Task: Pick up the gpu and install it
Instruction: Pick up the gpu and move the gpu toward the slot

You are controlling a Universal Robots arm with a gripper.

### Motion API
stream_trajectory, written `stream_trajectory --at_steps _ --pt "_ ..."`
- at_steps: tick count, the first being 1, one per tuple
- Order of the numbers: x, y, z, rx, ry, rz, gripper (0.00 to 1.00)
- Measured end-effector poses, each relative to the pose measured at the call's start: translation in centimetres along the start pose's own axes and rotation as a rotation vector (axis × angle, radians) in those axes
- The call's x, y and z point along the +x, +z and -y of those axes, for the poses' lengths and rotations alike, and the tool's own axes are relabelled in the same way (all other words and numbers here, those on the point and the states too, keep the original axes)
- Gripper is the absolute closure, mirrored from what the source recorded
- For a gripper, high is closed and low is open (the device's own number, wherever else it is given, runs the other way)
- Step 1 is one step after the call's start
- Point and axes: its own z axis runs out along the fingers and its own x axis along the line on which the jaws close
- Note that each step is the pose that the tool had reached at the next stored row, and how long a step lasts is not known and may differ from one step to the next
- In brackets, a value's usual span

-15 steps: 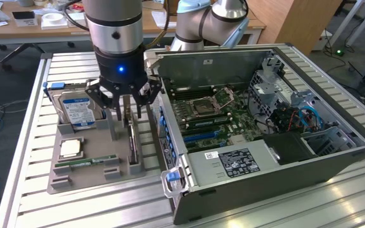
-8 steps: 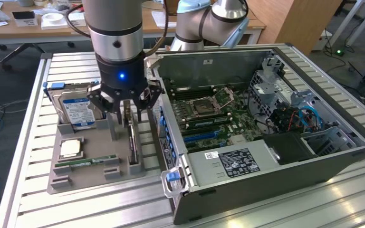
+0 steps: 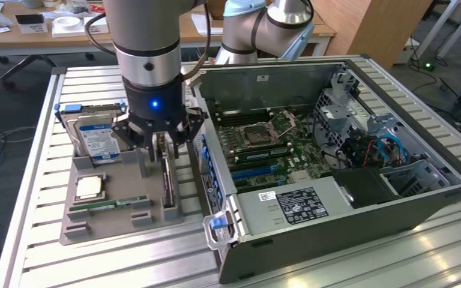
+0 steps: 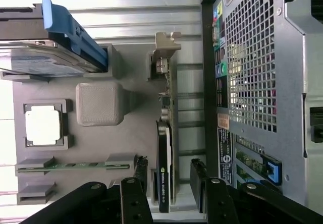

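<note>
- Hovering right over the gpu (image 3: pixel 167 183), edge-up in the gray tray (image 3: pixel 117 227).
- Straddling its long axis with fingers (image 4: pixel 199 178) spread apart, one per face, nothing clamped.

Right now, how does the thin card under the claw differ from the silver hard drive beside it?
The gpu is a thin dark card seen edge-on; the hard drive is boxy silver with a blue-white label. The gpu sits between the open fingers of the gripper; the hard drive stands apart. Both stand on edge in the grey tray.
</note>
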Motion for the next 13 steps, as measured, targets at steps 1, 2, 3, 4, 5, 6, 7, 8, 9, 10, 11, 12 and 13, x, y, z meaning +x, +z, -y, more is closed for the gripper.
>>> stream_trajectory --at_steps 1,2,3,4,5,6,7,8,9,10,11,12,13 --pt "0.0 0.18 0.0 0.0 0.0 0.0 0.53" --pt "0.0 0.36 -0.01 0.0001 0.0 -0.0001 0.53" --pt "0.0 0.54 -0.03 0.0001 0.0 0.0 0.53" --pt "0.0 0.74 -0.05 0.0 0.0 0.0001 0.53" --pt "0.0 0.92 -0.08 0.0 0.0 0.0 0.53" --pt "0.1 1.1 -0.1 0.0 0.0 0.0 0.53" --pt "0.1 1.28 -0.13 0.0 0.0 0.0001 0.53" --pt "0.1 1.46 -0.16 -0.0001 0.0 0.0001 0.53" --pt "0.1 1.64 -0.18 0.0 0.0 -0.0001 0.53" --pt "0.1 1.82 -0.2 0.0001 0.0 0.0 0.53" --pt "0.1 2.02 -0.21 0.0 0.0 0.0 0.53" --pt "0.2 2.19 -0.23 0.0 0.0 0.0 0.53" --pt "0.2 2.38 -0.24 0.0001 0.0 0.0 0.53"
